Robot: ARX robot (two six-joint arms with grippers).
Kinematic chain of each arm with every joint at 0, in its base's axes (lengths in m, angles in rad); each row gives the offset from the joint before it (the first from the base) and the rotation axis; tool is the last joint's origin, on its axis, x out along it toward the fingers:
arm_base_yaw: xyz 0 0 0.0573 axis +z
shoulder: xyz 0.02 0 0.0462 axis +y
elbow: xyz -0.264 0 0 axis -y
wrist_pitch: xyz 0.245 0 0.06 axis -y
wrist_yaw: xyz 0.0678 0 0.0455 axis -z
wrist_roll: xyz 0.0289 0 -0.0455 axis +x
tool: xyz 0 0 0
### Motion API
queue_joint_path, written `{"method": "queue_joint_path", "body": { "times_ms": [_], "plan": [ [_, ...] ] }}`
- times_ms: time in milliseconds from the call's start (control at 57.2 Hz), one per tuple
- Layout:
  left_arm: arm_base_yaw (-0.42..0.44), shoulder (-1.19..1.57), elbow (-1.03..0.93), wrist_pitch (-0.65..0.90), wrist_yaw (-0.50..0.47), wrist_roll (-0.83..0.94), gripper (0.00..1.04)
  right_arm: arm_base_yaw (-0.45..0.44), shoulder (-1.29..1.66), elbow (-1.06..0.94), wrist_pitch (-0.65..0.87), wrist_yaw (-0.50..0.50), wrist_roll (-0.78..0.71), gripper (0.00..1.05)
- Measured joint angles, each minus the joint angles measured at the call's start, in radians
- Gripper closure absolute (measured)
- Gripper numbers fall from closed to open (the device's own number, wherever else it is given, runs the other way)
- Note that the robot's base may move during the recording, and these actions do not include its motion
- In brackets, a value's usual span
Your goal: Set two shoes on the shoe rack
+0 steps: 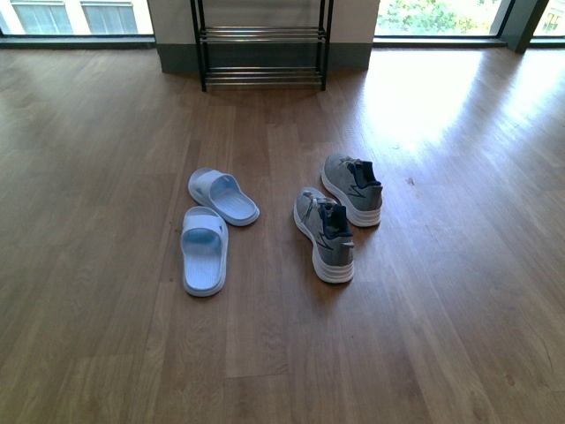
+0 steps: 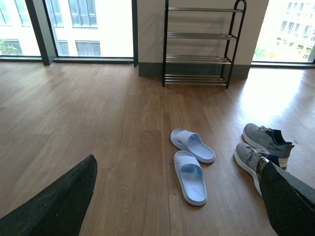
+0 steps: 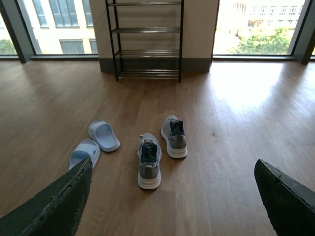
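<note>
Left end effector (image 2: 176, 164) and right end effector (image 3: 173, 163) gape empty; grasp grey knit white-soled sneakers (image 1: 327, 231) at heels; black-framed chrome rack (image 1: 262, 55) lies 12 o'clock.

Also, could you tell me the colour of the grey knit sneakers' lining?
Navy blue lining, clearest in the right wrist view.

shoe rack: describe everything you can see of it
The shoe rack is an open frame of black metal uprights carrying four tiers of thin, shiny chrome rods. It stands upright on the wooden floor, with its back against the pale wall. All tiers are bare, and nothing else touches it.
</note>
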Motion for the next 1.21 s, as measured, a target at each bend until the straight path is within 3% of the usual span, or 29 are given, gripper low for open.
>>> {"method": "queue_joint_path", "body": {
  "times_ms": [1205],
  "plan": [
    [0.0, 0.0, 0.0, 0.0, -0.002, 0.0, 0.09, 0.0, 0.0, 0.0, 0.0, -0.002, 0.0, 0.09]
  ]
}}
